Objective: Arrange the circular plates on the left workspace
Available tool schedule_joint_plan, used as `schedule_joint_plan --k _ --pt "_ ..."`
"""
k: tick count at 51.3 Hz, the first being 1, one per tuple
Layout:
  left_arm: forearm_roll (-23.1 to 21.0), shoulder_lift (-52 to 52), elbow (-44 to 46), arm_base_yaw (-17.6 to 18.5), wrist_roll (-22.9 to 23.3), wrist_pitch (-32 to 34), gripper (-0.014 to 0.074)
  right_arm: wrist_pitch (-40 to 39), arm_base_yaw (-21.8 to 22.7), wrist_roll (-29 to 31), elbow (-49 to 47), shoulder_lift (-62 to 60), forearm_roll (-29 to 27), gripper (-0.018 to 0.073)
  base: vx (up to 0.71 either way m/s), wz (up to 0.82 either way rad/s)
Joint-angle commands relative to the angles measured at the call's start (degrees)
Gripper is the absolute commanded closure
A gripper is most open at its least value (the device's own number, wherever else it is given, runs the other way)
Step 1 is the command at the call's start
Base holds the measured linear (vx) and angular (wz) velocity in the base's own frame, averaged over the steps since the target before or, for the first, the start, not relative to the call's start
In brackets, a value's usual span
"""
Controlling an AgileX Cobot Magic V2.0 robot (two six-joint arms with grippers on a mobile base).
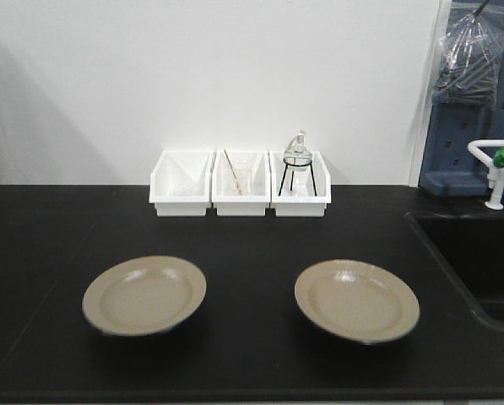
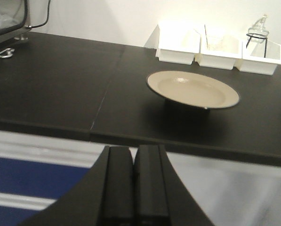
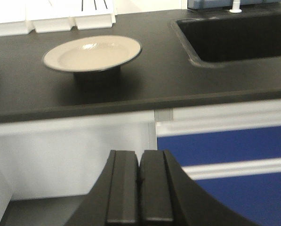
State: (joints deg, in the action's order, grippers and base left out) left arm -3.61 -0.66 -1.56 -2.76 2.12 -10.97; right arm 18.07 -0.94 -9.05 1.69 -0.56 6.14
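Note:
Two round beige plates sit on the black countertop point(image 1: 252, 245). The left plate point(image 1: 144, 295) lies at the front left; it also shows in the left wrist view point(image 2: 192, 89). The right plate point(image 1: 356, 299) lies at the front middle-right; it also shows in the right wrist view point(image 3: 92, 52). My left gripper point(image 2: 133, 153) is shut and empty, below and in front of the counter edge. My right gripper point(image 3: 140, 157) is shut and empty, also below the counter's front edge. Neither gripper shows in the front view.
Three white bins point(image 1: 240, 182) stand at the back against the wall, one holding a glass flask on a stand point(image 1: 296, 156). A recessed black sink point(image 1: 479, 253) lies at the right, with a white tap point(image 1: 496, 160) behind it. Blue cabinet doors point(image 3: 225, 146) are under the counter.

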Motion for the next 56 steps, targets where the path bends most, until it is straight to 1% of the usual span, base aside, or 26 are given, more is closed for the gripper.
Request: schedule_joint_plan --k 1,31,56 --pt "-0.02 -0.32 -1.16 0.27 0.53 4.51 0.0596 -4.58 0.32 0.27 1.19 -0.79 0.8 0.0563 0.47 -0.05" --pt "-0.02 -0.32 -1.16 0.27 0.53 4.51 0.0596 -4.58 0.32 0.27 1.19 -0.79 0.8 0.0563 0.42 0.01" --pt "-0.02 -0.32 -1.16 0.27 0.53 4.51 0.0596 -4.58 0.32 0.27 1.19 -0.79 0.8 0.0563 0.19 0.0"
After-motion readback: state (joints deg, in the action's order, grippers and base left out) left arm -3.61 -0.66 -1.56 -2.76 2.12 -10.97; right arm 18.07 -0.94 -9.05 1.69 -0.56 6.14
